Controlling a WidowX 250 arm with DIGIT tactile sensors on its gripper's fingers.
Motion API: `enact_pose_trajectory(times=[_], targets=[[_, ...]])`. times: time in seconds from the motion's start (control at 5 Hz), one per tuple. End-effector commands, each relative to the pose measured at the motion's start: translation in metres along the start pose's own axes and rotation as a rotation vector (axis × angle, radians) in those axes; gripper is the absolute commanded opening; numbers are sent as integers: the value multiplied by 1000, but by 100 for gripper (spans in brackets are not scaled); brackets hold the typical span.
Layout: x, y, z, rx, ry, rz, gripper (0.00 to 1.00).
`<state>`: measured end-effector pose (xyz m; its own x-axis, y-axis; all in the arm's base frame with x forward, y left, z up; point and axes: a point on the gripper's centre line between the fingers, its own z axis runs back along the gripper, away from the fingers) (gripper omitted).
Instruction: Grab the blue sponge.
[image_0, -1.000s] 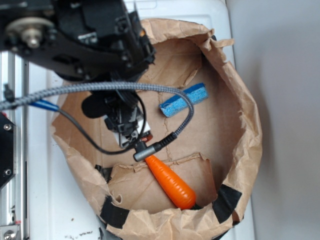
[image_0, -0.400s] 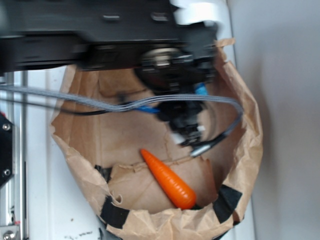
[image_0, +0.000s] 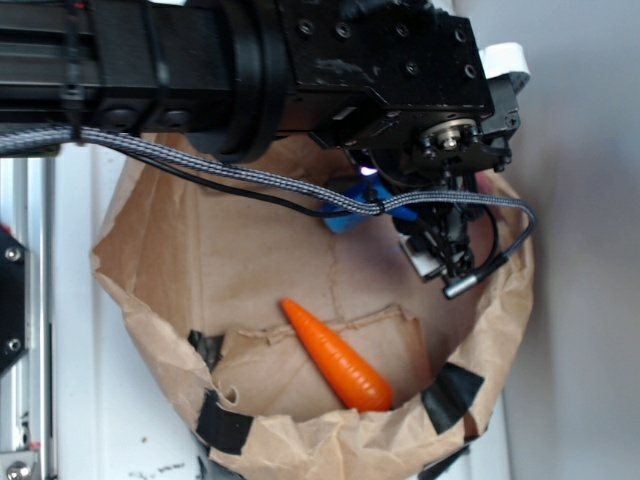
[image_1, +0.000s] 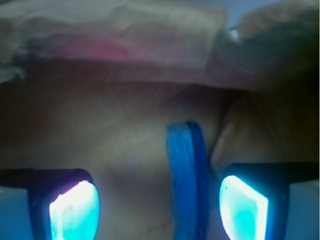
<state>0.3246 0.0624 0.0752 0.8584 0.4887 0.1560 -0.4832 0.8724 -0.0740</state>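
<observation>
The robot's black arm reaches over a brown paper bag that sits open on a white desk. The bag's rim is rolled down and has patches of black tape. Inside the bag, near the far right side, lies the blue sponge. From the outside view only a small blue bit of it shows under the arm and a grey braided cable. An orange carrot lies lower in the bag, well apart from the sponge, with its thin tip pointing up and left. In the wrist view the blue sponge stands on its thin edge on the brown paper floor. The gripper is spread wide, with one glowing pad on the left and another on the right. The sponge sits between the two pads, closer to the right one, and neither pad touches it.
</observation>
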Motion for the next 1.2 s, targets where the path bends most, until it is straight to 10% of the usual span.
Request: enact_pose_trajectory(times=[0.0,0.4,0.8,1.0], targets=[[-7,3,-2,9,-68,-35,0],[-25,14,1,6,-97,-62,0],[-31,9,74,-206,24,-28,0],[-32,2,95,-159,37,-13,0]])
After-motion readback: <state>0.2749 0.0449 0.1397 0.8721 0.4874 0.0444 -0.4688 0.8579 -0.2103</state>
